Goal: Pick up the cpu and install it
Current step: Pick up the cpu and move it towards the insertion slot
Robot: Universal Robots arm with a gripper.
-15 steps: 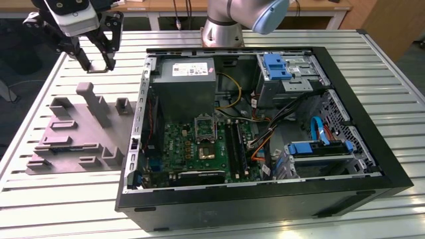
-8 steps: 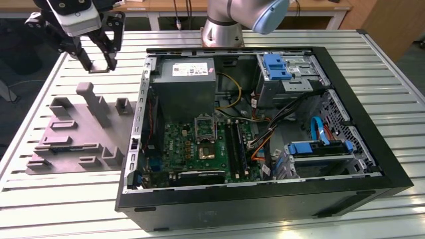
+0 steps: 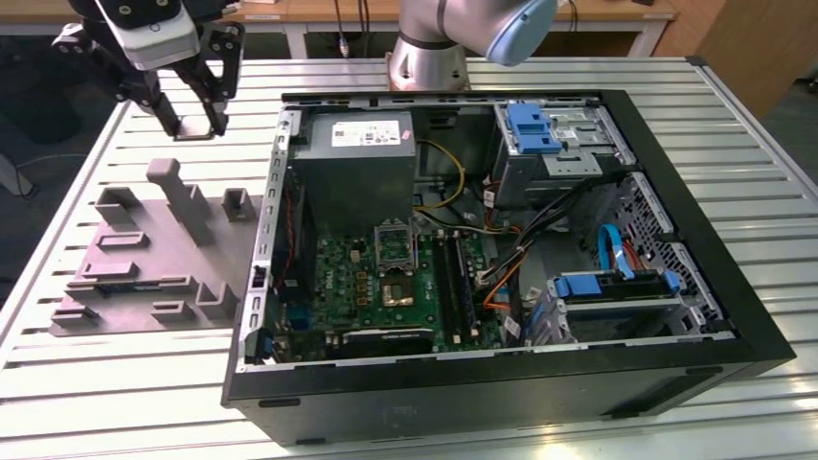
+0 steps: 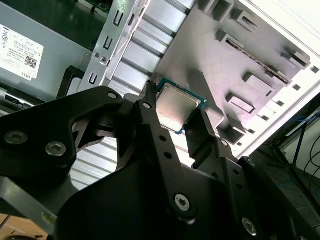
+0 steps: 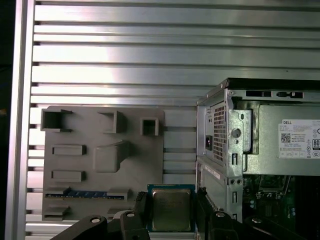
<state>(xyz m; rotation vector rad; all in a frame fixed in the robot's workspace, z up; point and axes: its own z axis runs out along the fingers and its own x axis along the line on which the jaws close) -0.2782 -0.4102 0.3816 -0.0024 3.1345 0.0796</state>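
The jaws are closed on two opposite edges of the cpu [image 4: 179,106], which hangs in the air over the strip of slatted desk [image 3: 102,383] between the grey holder tray [image 3: 128,278] on the left and the open computer case [image 3: 447,402] on the right. Bare slats lie open on the far side. The socket [image 3: 394,251] sits well apart, inside the case.

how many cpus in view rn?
1. The cpu is clamped in the gripper, over the table near the grey fixture. Others could be hidden inside the case.
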